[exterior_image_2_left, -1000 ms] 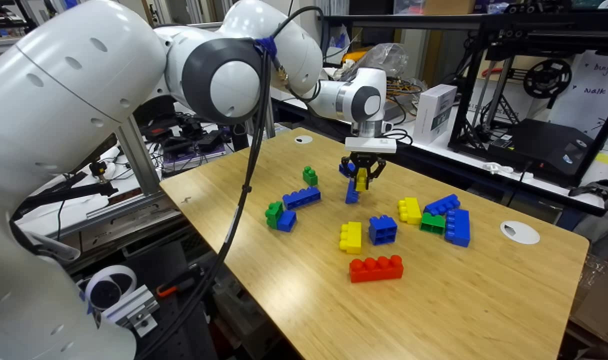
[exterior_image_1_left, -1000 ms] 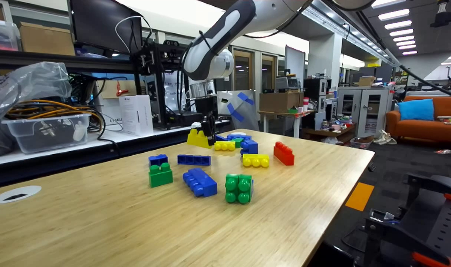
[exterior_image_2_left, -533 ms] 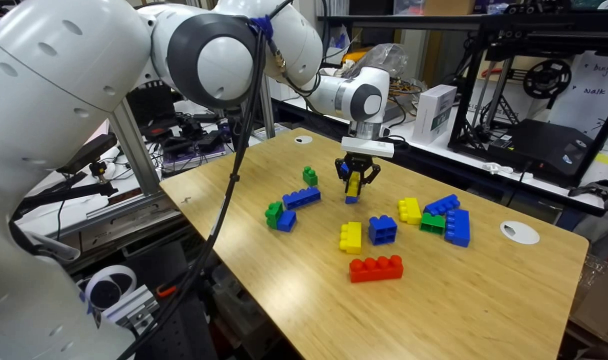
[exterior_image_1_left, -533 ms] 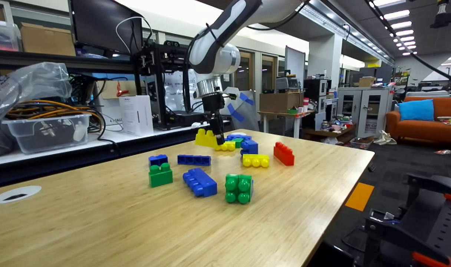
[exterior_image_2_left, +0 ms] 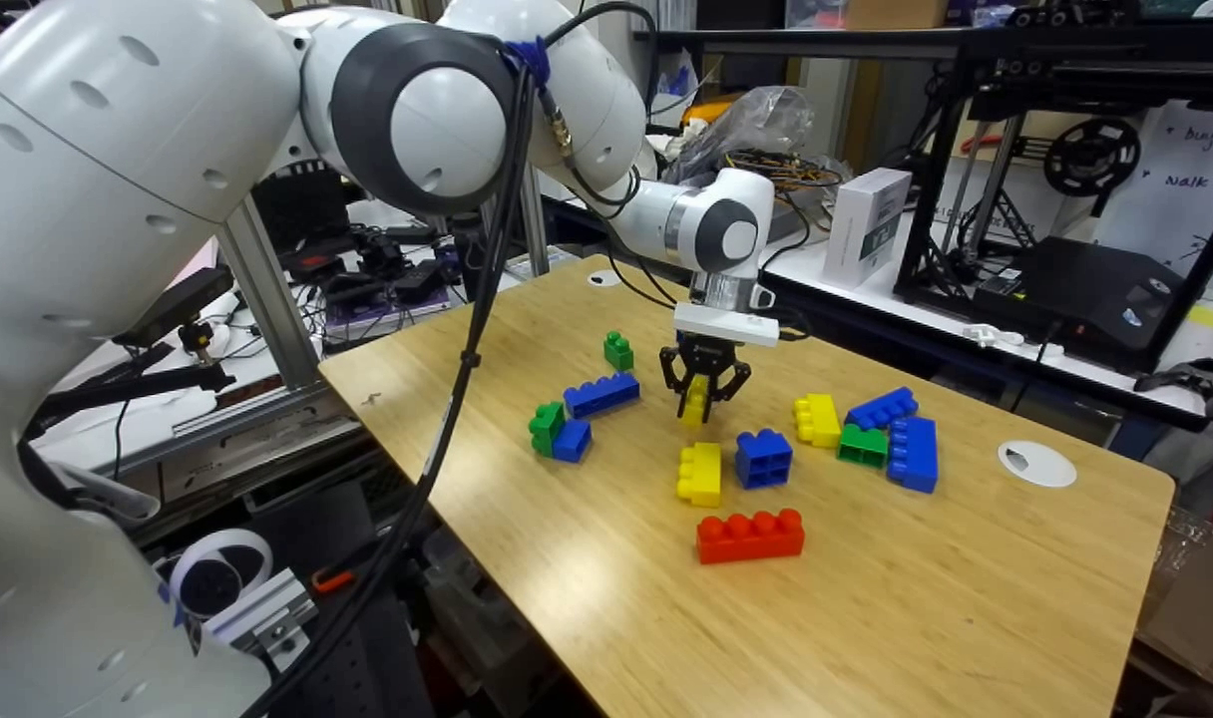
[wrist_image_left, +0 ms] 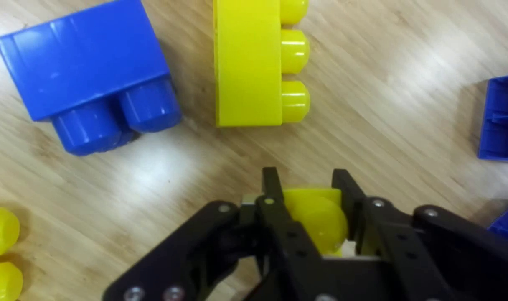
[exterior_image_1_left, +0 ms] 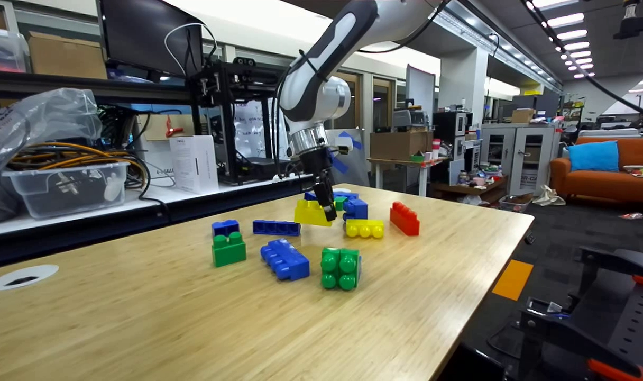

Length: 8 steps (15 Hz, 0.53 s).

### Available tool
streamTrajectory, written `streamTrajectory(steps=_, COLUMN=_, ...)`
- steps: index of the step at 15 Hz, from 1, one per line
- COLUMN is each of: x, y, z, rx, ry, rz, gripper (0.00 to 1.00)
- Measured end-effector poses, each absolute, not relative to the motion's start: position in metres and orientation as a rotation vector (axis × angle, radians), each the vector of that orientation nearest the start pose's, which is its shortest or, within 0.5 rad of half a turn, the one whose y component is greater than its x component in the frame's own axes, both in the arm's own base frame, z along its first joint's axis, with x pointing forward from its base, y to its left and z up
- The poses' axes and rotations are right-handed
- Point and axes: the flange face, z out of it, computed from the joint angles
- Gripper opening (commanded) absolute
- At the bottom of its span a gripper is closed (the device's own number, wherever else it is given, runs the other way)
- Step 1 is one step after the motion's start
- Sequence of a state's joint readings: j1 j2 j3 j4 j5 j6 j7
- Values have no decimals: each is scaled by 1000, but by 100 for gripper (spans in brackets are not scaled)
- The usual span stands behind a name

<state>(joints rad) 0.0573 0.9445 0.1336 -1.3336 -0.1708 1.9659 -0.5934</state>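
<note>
Yellow studded block [wrist_image_left: 316,217] in the wrist view, clamped in the pincer [wrist_image_left: 305,179], with jaws drawn in against left and right sides and a rounded stud showing between. On the far side of the tips, near but apart, a lying yellow block [wrist_image_left: 250,71], studs to the right; left of that, a blue block [wrist_image_left: 91,62], wider and turned askew. At the right edge, a hollow blue block [wrist_image_left: 502,119], partly cut off.

In an exterior view, yellow studded block low at the table [exterior_image_1_left: 194,323] (touching or just above, impossible to tell which), studs up. Near on the right, lying yellow block; farther right, well apart, a red block [exterior_image_1_left: 404,220]. On the near side, a long blue block [exterior_image_1_left: 285,259] between a small green block [exterior_image_1_left: 229,250] on the left and a four-stud green block [exterior_image_1_left: 340,269] on the right.

In an exterior view, yellow studded block end-on in the pincer, on the far side of lying yellow block, with red block nearest. To the right, close together, a three-stud yellow block [exterior_image_2_left: 817,420], a hollow green block [exterior_image_2_left: 864,446] and an oblong blue block [exterior_image_2_left: 913,454].
</note>
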Motion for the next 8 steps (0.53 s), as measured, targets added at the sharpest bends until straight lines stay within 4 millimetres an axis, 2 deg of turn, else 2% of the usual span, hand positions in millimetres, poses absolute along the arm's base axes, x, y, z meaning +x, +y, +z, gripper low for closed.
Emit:
streamTrajectory(steps=6, x=683, y=91, z=122, rx=-2836, ry=-1201, rz=543, gripper=10)
streamTrajectory(steps=7, x=683, y=91, z=122, rx=-2838, ry=-1201, rz=545, gripper=39)
streamTrajectory(steps=8, x=683, y=91, z=122, rx=-2840, ry=-1201, rz=545, gripper=62)
